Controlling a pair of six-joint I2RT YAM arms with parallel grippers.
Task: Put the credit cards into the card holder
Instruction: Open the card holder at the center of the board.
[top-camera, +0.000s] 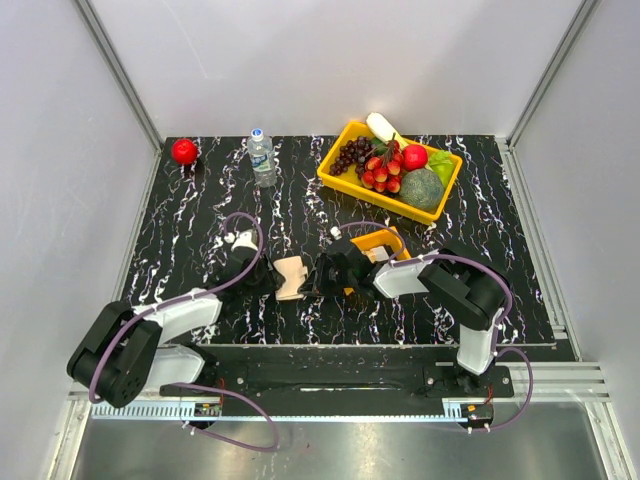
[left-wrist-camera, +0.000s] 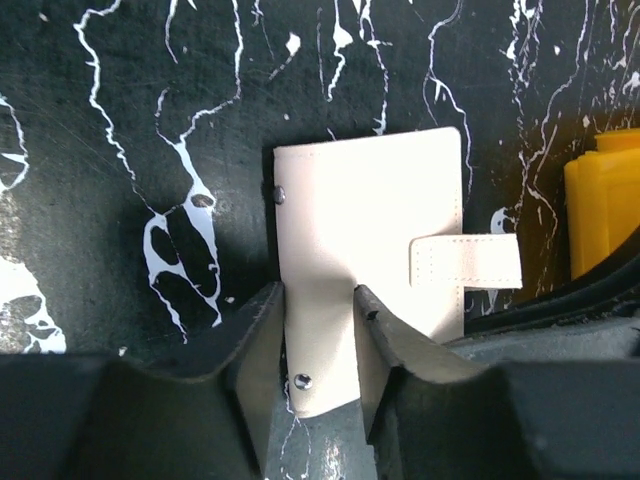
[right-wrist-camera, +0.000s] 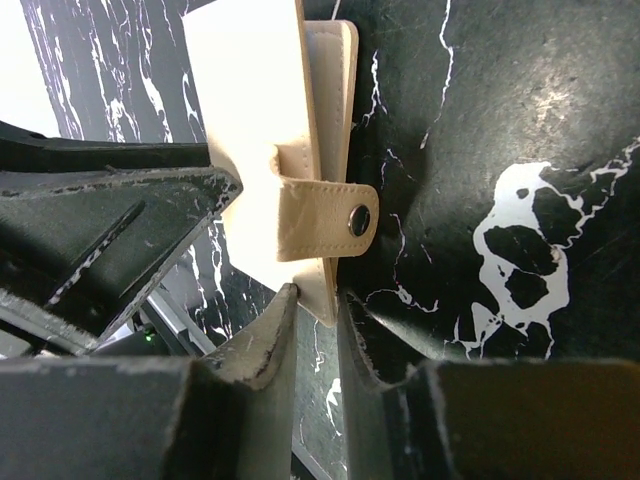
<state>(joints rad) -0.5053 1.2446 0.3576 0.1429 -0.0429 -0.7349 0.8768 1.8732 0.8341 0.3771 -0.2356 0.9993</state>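
The small flat beige folding card holder (top-camera: 290, 278), folded shut, sits between the claws, with the left claw (left-wrist-camera: 318, 300) opening around one end and the right claw (right-wrist-camera: 316, 300) pinched narrow on its opposite edge; no credit cards are visible, so all insertion is judged outstanding.

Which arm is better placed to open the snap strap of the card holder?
Probably right. The strap lies close to the right gripper, which pinches the card holder at that edge; the left gripper is opening around the far end.
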